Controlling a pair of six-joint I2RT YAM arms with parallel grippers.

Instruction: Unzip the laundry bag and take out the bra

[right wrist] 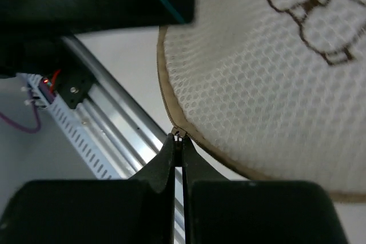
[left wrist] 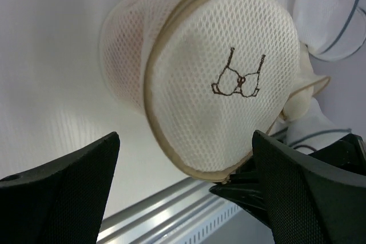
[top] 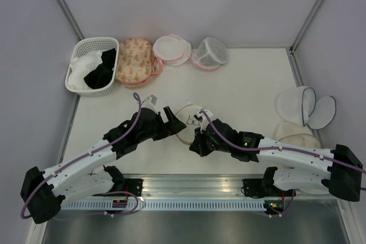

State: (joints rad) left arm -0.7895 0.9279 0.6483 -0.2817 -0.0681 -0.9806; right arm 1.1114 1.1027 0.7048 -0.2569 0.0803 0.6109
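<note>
Pinch-work was the step in hand: the right gripper (right wrist: 178, 141) had its fingers pressed together on what looked like the zip pull (right wrist: 178, 135) at the beige trim (right wrist: 164, 87) of the round, cream-white mesh laundry bag (top: 189, 122), which sat between the two arms. The left gripper (left wrist: 183, 141) hung spread, a finger either side of the bag and apparently clear of it, so it would likely need to close on the mesh to anchor it while the right drew the pull along the trim's curve. The bra, presumably inside, was not discernible.
</note>
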